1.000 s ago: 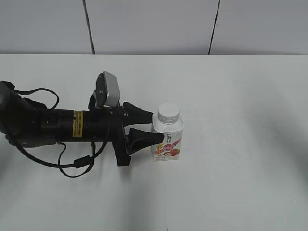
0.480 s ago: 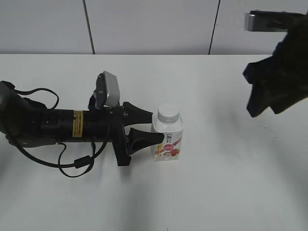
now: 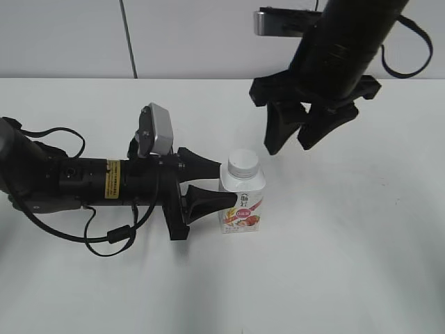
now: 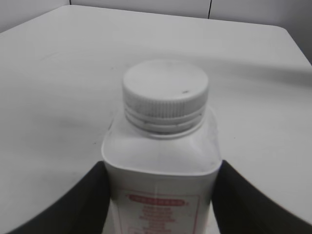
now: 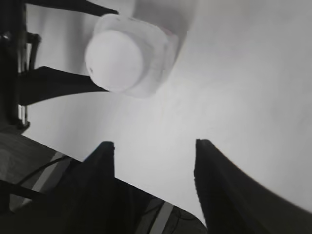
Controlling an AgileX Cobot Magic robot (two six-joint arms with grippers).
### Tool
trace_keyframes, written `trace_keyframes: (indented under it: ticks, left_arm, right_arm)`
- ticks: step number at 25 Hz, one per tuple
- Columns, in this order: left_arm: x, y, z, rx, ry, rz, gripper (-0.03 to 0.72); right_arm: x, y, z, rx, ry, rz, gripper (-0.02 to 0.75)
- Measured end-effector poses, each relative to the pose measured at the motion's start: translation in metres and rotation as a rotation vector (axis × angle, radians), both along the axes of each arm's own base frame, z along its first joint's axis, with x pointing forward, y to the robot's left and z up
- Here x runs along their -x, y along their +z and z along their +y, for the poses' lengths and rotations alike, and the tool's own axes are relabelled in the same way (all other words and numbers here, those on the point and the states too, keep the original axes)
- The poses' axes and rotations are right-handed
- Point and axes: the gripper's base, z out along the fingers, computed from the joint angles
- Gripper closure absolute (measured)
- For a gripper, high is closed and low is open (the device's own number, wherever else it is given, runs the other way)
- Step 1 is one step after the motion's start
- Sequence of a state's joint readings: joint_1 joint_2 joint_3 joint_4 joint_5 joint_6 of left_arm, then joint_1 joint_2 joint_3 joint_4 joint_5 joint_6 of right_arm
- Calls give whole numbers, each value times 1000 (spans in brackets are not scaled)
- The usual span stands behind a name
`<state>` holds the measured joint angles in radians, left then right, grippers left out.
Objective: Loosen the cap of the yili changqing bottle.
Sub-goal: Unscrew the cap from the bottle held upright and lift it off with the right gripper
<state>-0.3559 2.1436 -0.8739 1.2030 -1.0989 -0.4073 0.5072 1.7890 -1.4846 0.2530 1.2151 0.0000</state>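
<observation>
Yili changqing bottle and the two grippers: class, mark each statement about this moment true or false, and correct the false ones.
1. The yili changqing bottle stands upright on the table. True.
2. The cap has been removed. False: it sits on the neck.
3. The left gripper has its jaws on either side of the bottle's body. True.
4. The right gripper is clamped on the cap. False: it hangs above the table, open, apart from the cap.
</observation>
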Motion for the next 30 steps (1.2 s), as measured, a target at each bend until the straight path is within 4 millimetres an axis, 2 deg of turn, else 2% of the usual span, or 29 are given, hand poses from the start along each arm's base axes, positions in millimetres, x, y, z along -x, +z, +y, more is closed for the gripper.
trace_keyframes:
  ticks: [3, 7, 17, 23, 30]
  left_arm:
    - [0, 0, 0, 0, 0, 0, 291]
    - [0, 0, 0, 0, 0, 0, 291]
    - [0, 0, 0, 0, 0, 0, 291]
    - [0, 0, 0, 0, 0, 0, 291]
    - [0, 0, 0, 0, 0, 0, 291]
  right_arm:
    - [-6, -2, 14, -22, 16, -6, 276]
    - [-14, -6, 21, -32, 11, -11, 230]
    - [-26, -20, 34, -47, 15, 17, 223]
    - [-28, -29, 53, -29, 60, 12, 223]
    - [-33, -49, 55, 55, 81, 13, 223]
